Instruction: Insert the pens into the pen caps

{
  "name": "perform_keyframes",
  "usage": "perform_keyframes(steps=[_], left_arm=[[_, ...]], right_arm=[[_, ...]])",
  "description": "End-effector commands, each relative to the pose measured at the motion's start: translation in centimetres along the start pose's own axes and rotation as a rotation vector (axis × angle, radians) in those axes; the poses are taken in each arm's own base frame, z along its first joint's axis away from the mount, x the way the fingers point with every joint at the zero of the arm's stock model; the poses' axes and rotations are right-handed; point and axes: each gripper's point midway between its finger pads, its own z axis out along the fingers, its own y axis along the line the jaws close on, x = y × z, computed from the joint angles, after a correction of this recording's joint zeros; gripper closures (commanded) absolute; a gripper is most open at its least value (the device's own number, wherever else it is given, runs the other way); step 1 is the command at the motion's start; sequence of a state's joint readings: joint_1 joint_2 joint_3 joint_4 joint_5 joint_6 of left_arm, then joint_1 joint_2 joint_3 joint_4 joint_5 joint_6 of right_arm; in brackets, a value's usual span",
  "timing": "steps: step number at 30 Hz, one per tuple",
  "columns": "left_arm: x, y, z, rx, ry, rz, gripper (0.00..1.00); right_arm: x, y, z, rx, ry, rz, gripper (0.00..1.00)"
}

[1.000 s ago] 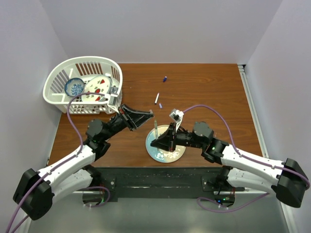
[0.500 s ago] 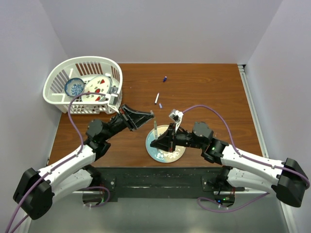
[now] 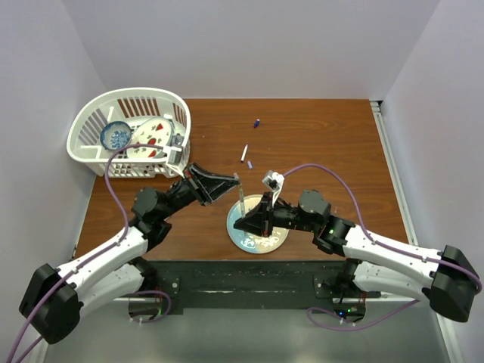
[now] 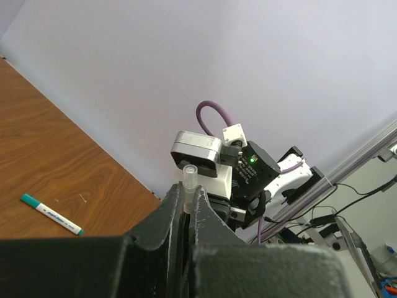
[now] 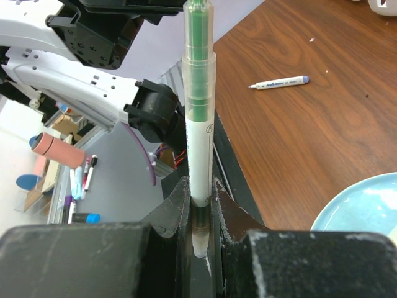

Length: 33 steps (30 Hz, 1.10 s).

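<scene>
The left pincer point(image 4: 188, 197) is clenched on a small clear cap point(image 4: 188, 176), whose open end sticks out past the fingertips. The right pincer point(image 5: 200, 194) grasps a white pen point(image 5: 200, 139) with a green core by its lower end, holding it upright above the far left rim of a light blue plate point(image 3: 274, 240). Seen from above, the left pincer point(image 3: 236, 180) sits just beyond the top of the held pen point(image 3: 241, 200). Whether cap and pen touch cannot be told. The plate lies by the middle of the worktop's point(image 3: 325, 136) near edge. Farther back, around the middle, a loose pen point(image 3: 244, 153) lies just beside a purple cap point(image 3: 249, 163). A blue cap point(image 3: 257, 122) rests nearer the far edge. A white basket point(image 3: 91, 128) of dishes fills the far left corner.
</scene>
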<state>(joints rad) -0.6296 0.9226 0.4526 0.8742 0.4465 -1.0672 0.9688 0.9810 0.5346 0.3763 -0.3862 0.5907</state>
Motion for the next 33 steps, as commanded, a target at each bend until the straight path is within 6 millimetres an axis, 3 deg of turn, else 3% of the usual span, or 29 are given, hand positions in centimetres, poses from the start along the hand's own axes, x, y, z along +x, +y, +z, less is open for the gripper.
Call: perform_keyframes(steps=[1,33], left_arm=[[-0.9,-2.1,-0.1,0.062,-0.020,0.035,1.00],[0.9,0.2,-0.2,-0.015,0.073,0.098,1.00]], right_arm=[[-2.3,1.1,0.1,-0.020,-0.065,-0.041,1.00],[-2.2,1.3,0.3,-0.022,-0.054,-0.042,1.00]])
